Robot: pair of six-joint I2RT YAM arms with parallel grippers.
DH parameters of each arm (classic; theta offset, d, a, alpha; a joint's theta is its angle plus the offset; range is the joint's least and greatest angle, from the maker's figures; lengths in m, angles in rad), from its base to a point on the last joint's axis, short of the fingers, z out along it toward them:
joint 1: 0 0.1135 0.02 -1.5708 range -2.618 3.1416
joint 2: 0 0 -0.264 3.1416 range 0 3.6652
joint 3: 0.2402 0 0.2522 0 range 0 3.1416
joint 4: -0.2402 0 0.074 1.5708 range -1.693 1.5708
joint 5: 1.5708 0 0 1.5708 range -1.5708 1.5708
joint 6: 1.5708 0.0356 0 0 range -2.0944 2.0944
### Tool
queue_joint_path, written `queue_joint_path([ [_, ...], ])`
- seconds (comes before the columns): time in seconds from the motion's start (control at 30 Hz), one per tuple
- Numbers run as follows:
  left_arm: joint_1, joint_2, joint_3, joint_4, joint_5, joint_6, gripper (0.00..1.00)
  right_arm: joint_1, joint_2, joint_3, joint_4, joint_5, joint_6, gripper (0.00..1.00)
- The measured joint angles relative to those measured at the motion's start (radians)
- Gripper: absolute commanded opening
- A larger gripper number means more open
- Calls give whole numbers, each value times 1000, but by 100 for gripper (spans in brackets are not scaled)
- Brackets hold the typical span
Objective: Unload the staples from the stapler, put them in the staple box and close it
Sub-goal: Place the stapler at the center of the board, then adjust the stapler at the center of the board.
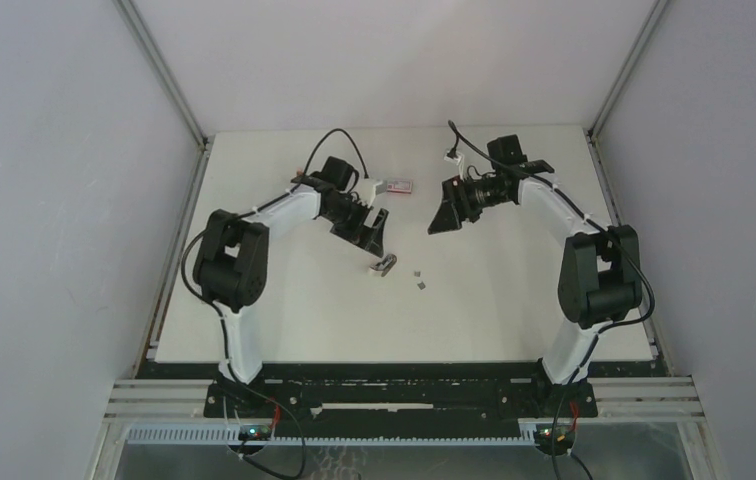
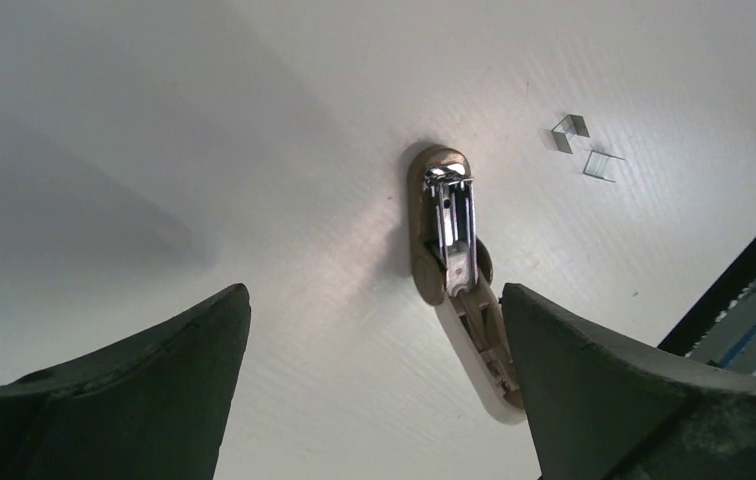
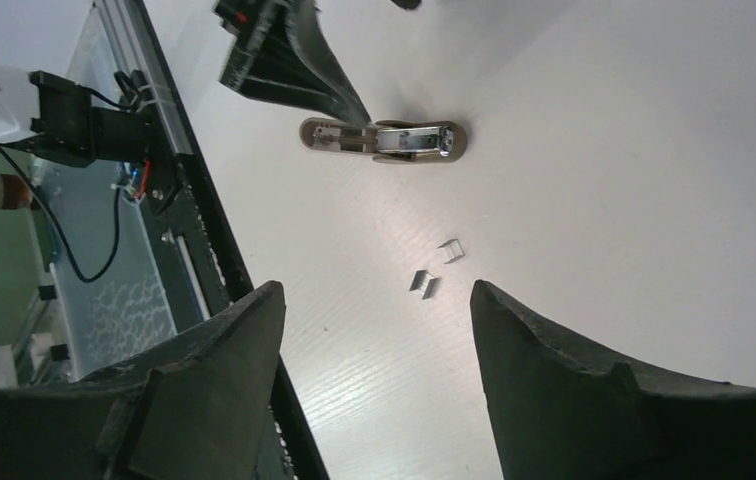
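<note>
The small brown stapler (image 1: 385,265) lies on the white table with its arms hinged apart; it also shows in the left wrist view (image 2: 451,240) and the right wrist view (image 3: 386,139). Two short strips of staples (image 1: 419,278) lie just right of it, seen in the left wrist view (image 2: 586,148) and the right wrist view (image 3: 437,268). My left gripper (image 1: 375,232) is open and empty, just above and behind the stapler, whose near end lies beside the right finger (image 2: 634,400). My right gripper (image 1: 446,212) is open and empty, hovering to the right, apart from both.
A flat red-and-white box (image 1: 398,186) lies at the back, behind the left wrist. The table's front edge with a black rail (image 1: 404,372) runs along the arm bases. Enclosure walls stand left, right and behind.
</note>
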Motion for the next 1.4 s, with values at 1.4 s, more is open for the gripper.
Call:
queue_joint_path([
  [1.4, 560, -840, -432, -162, 34, 373, 100, 484, 155, -8, 137, 549, -704, 100],
])
